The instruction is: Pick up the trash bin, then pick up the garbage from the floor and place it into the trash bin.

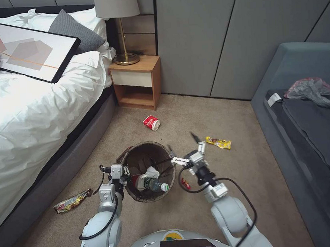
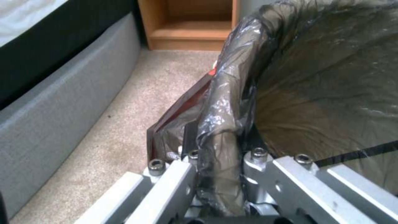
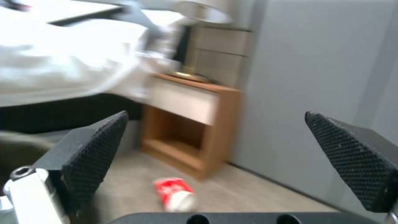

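The trash bin [image 1: 147, 172] serves as the reference landmark; it is on the carpet [image 1: 214, 195] directly ahead of the robot. The left gripper [image 1: 119, 173] is at the bin's left rim, and its jaws are clamped onto the rim through the dark brown bag liner [image 2: 224, 102] that is folded over it. Inside the bin lie a clear bottle with a green label [image 1: 154, 184], a white tissue [image 1: 151, 172] and a red-and-white item partly hidden under them.

The right gripper [image 1: 185, 149] is just to the right of the bin, above the floor, with its two black textured pads [image 3: 97, 149] spread wide and nothing between them. A small red wrapper [image 1: 185, 183] lies on the carpet close to the bin's right side, beneath the right arm. To the left of the bin, near the bed [image 1: 33, 105], lies a long snack wrapper [image 1: 72, 201]. A yellow wrapper [image 1: 218, 142] lies to the right of the bin and farther off. Beyond the bin, a red-and-white paper cup [image 1: 151, 123] lies on its side in front of the wooden nightstand [image 1: 135, 83].
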Controlling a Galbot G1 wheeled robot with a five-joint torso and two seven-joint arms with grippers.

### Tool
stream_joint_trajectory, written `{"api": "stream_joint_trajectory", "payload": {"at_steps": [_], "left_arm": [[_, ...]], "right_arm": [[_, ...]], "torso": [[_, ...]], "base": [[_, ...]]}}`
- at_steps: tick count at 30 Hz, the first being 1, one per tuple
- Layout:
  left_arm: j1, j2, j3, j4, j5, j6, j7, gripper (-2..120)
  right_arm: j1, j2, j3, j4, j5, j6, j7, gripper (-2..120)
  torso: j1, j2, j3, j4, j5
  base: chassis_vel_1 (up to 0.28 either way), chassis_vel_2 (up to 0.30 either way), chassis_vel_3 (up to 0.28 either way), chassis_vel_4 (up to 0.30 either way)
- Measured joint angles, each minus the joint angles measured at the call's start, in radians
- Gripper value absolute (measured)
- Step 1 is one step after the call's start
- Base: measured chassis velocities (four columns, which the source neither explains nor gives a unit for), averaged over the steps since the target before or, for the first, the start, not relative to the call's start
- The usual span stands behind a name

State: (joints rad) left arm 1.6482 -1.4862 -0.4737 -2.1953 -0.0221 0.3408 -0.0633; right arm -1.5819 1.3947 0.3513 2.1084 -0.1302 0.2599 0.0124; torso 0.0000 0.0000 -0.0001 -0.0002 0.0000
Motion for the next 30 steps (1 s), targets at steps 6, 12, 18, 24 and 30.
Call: {"api": "stream_joint_trajectory", "payload": {"at_steps": [6, 12, 18, 24, 30], "left_arm": [[0.0, 0.004, -0.01, 0.002, -0.007, -0.004, 0.0, 3], [-0.002, 0.005, -0.018, 0.001, -0.014, -0.006, 0.0, 3], [-0.001, 0.006, -0.025, 0.001, -0.015, -0.006, -0.001, 3], [0.005, 0.003, -0.021, -0.007, -0.013, -0.008, -0.001, 3], [0.005, 0.004, -0.021, -0.008, -0.012, -0.008, -0.001, 3]], "right_arm": [[-0.109, 0.038, 0.089, 0.023, 0.009, 0.018, 0.086, 100], [-0.182, 0.071, 0.144, -0.009, 0.021, 0.088, 0.12, 100], [-0.211, 0.096, 0.165, -0.043, 0.021, 0.139, 0.123, 100], [-0.215, 0.103, 0.164, -0.067, 0.02, 0.176, 0.112, 100], [-0.208, 0.101, 0.162, -0.067, 0.021, 0.175, 0.108, 100]], "torso": [[0.0, 0.0, 0.0, 0.0, 0.0], [0.0, 0.0, 0.0, 0.0001, 0.0], [0.0, 0.0, 0.0, 0.0001, 0.0], [0.0, 0.0, 0.0, 0.0002, 0.0], [0.0, 0.0, 0.0, 0.0002, 0.0]], "base": [[0.0, 0.0, 0.0, 0.0], [0.0, 0.0, 0.0, 0.0], [0.0, 0.0, 0.0, 0.0], [0.0, 0.0, 0.0, 0.0], [0.0, 0.0, 0.0, 0.0]]}}
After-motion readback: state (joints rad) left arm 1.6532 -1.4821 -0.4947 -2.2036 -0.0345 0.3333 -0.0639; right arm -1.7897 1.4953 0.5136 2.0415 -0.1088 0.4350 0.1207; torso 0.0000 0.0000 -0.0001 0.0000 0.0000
